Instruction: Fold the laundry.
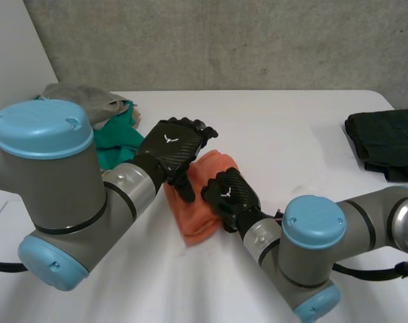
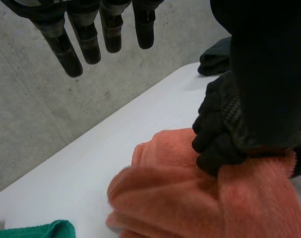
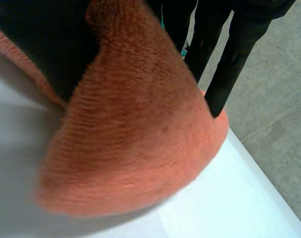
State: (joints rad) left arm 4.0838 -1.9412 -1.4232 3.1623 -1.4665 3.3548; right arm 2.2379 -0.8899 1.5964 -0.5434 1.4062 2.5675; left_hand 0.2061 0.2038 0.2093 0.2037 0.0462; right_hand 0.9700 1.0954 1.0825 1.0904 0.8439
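An orange cloth (image 1: 200, 215) lies bunched in the middle of the white table (image 1: 291, 134). My right hand (image 1: 232, 195) sits on the cloth's near right edge. In the left wrist view that right hand (image 2: 229, 129) has its fingers curled into the orange cloth (image 2: 180, 198). The right wrist view has a fold of the orange cloth (image 3: 140, 148) bulging up under the palm. My left hand (image 1: 173, 145) hovers over the cloth's far left part. Its fingers (image 2: 90, 34) are straight and hold nothing.
A heap of green cloth (image 1: 116, 138) and grey cloth (image 1: 83, 97) lies at the back left, just beside my left arm. A dark folded garment (image 1: 385, 141) rests near the table's right edge. A concrete wall stands behind the table.
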